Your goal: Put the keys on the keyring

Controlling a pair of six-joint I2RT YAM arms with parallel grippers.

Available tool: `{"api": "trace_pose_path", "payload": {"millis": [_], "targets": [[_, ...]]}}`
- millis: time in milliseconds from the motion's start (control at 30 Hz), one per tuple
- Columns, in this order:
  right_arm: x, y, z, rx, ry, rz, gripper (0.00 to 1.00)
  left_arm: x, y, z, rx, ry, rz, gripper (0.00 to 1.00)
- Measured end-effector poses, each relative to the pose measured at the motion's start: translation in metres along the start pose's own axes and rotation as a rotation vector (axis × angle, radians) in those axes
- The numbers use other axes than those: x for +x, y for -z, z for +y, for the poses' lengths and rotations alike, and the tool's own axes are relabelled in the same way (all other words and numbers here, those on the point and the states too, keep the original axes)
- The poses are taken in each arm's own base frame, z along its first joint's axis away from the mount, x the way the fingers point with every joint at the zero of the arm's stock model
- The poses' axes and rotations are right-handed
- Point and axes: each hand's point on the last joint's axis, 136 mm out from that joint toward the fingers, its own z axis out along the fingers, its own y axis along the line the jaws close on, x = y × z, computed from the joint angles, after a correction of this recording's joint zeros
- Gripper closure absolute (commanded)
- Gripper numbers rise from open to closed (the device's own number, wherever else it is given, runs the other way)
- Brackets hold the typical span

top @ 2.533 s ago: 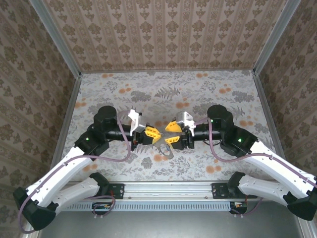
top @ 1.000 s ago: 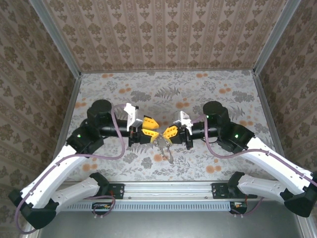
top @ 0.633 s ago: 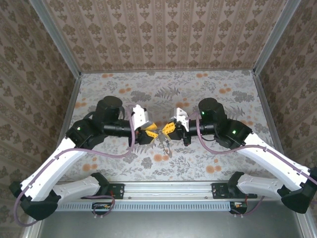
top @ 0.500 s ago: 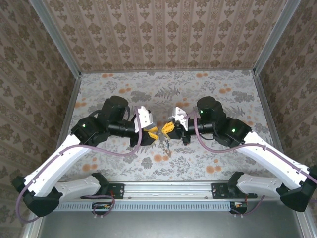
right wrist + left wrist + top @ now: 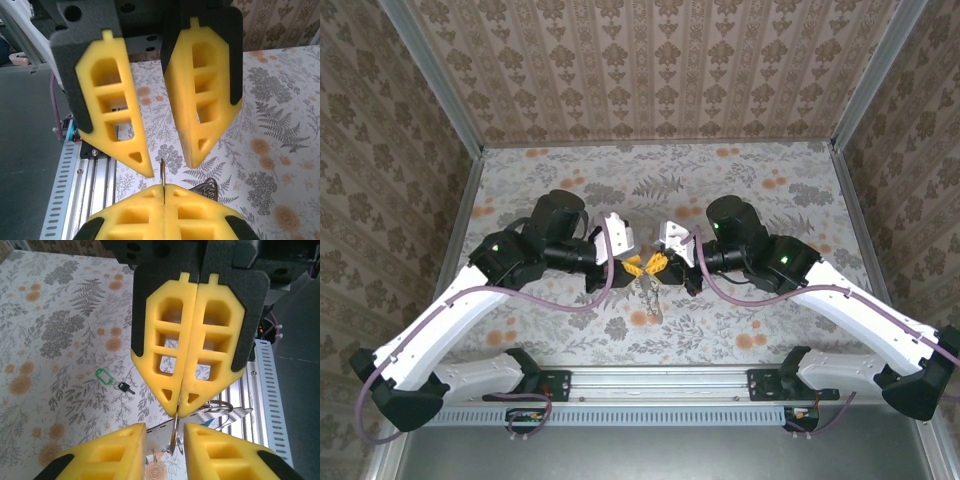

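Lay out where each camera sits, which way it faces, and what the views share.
Top external: above and behind the arms, looking down on the table; both arms show, left gripper and right gripper tips close together.
Left wrist: on the left arm, facing the right gripper, shut on the keyring; own open fingers at the bottom.
Right wrist: on the right arm, facing the open left gripper; own shut fingers at the bottom.
Shared: both wrist views show the keyring and both grippers.
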Motion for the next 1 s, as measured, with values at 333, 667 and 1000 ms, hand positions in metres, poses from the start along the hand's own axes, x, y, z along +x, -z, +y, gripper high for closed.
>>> {"api": "trace_pose_path", "payload": {"millis": [333, 667, 1000], "targets": [[0.000, -0.001, 0.001, 0.001, 0.003, 0.004, 0.92, 0.007, -0.005, -0.005, 0.031, -0.009, 0.036, 1.00], [-0.007, 0.015, 0.002, 0.063, 0.020, -0.095, 0.57, -0.003, 0.018, -0.012, 0.029, -0.003, -0.111, 1.00], [-0.008, 0.020, -0.003, 0.093, -0.014, -0.158, 0.56, -0.017, 0.028, -0.017, 0.046, -0.004, -0.209, 1.00]]}}
